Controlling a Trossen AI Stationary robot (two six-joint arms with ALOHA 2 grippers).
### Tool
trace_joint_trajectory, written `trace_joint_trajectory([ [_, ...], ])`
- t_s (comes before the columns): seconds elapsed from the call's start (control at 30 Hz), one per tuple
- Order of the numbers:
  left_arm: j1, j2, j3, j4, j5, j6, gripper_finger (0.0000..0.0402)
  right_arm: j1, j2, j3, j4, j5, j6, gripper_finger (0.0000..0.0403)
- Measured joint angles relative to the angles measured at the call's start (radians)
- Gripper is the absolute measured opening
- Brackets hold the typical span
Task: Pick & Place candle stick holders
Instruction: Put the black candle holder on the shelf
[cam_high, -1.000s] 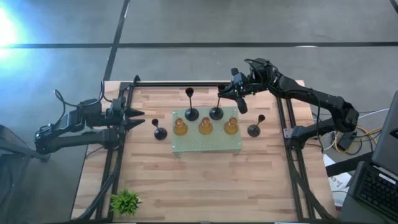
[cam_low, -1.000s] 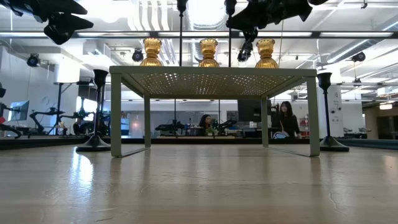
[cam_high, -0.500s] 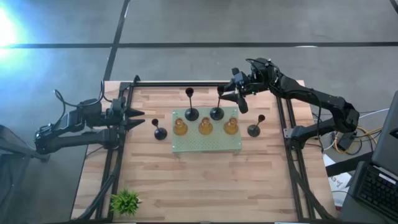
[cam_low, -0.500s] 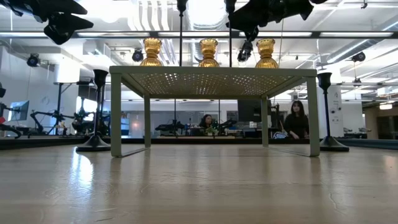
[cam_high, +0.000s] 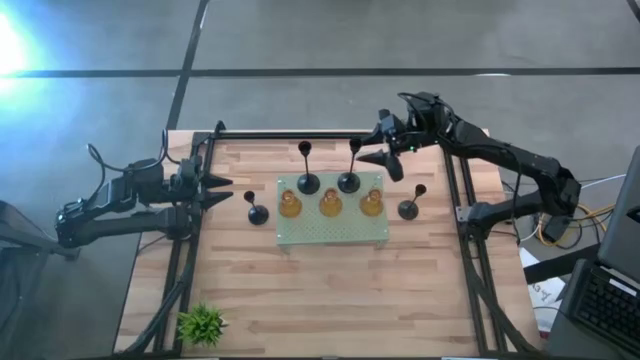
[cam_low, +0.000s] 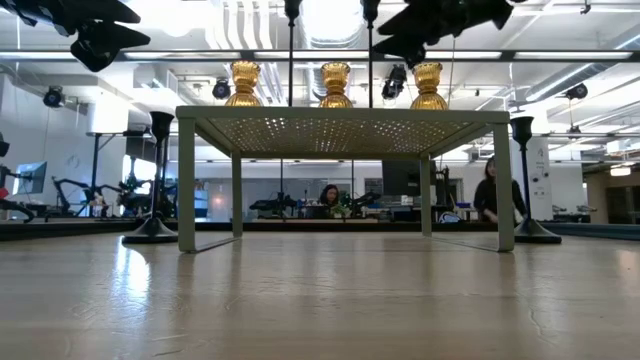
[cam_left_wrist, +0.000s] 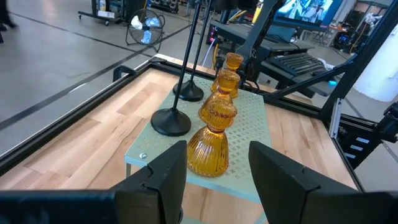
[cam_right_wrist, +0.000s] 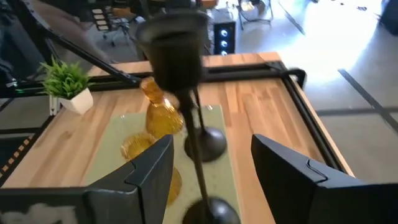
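Three amber candle stick holders stand in a row on the pale green perforated board. Behind them on the board stand two black ones, each on its round base. Two more black ones stand on the table, one left of the board and one right of it. My right gripper hangs open just right of the board's right-hand black holder; its fingers are on either side of the stem, clear of it. My left gripper waits open at the table's left edge.
The board is a small raised stand on four legs. A small green plant sits at the near left corner. Black frame rails run along the far and side edges. Bare wood lies in front of the board. A person shows in the room behind.
My right gripper has opened and let go of the right-hand black holder's stem, then drawn back a little toward the table's right edge. The holder stays upright on the board.
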Motion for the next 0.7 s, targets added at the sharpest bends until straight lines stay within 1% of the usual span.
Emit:
trace_joint_trajectory([
  [0.23,0.0,0.0,0.0,0.0,0.0,0.0,0.0177,-0.076,-0.142,0.0,-0.169,0.007,-0.011,0.0197],
  [0.3,0.0,0.0,0.0,0.0,0.0,0.0,0.0177,-0.083,-0.196,0.0,-0.24,0.051,0.011,0.019],
  [0.37,0.0,0.0,0.0,0.0,0.0,0.0,0.0177,-0.082,-0.25,0.0,-0.332,0.126,0.029,0.018],
  [0.5,0.0,0.0,0.0,0.0,0.0,-0.001,0.0177,-0.044,-0.355,-0.003,-0.523,0.243,0.1,0.016],
  [0.6,0.0,0.0,0.0,0.001,0.0,-0.001,0.0177,-0.004,-0.437,-0.045,-0.599,0.285,0.163,0.0145],
  [0.7,0.0,0.0,0.0,0.001,0.0,-0.008,0.0177,0.035,-0.522,-0.122,-0.624,0.291,0.243,0.0133],
])
